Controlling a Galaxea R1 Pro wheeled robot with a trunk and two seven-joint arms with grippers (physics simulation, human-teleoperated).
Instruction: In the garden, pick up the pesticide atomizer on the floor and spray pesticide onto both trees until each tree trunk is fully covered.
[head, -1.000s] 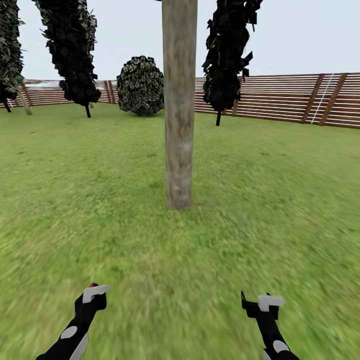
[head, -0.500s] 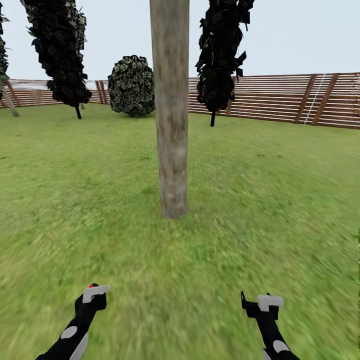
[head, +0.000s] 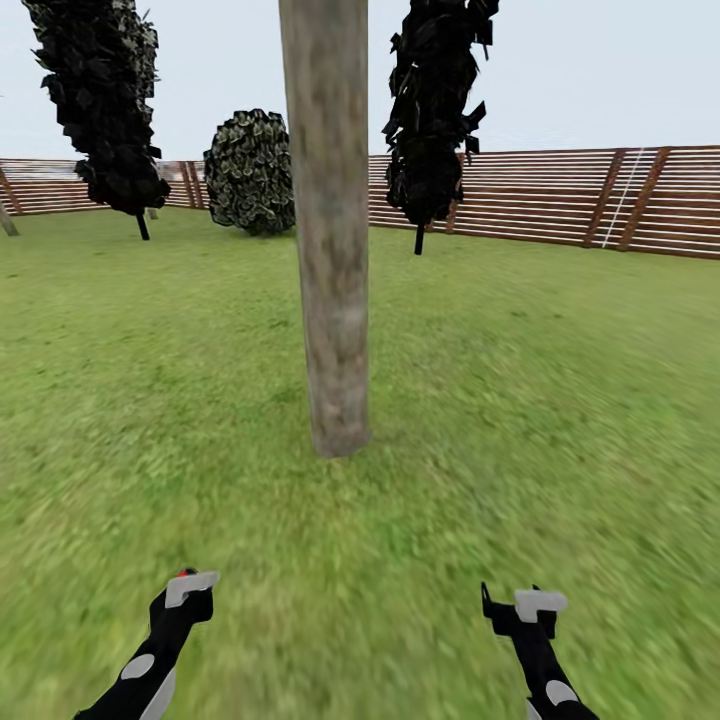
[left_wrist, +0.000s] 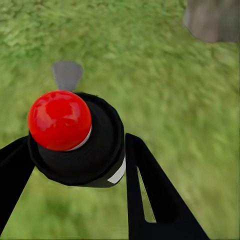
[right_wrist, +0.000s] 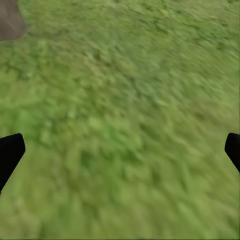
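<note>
Head view: tree trunk (head: 328, 250) upright on the grass (head: 560, 400), straight ahead and slightly nearer the left gripper (head: 186, 586) than the right gripper (head: 530, 606). Left wrist view: fingers (left_wrist: 150, 190) clamped on the red-capped pesticide atomizer (left_wrist: 75, 137), trunk base ahead. Right wrist view: jaws spread wide, holding nothing, over grass.

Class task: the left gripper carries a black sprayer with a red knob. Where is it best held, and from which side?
Around the round black body of the atomizer, below the red top. The left gripper has one finger on each flank, coming from the sides, which probably leaves the top free.
</note>
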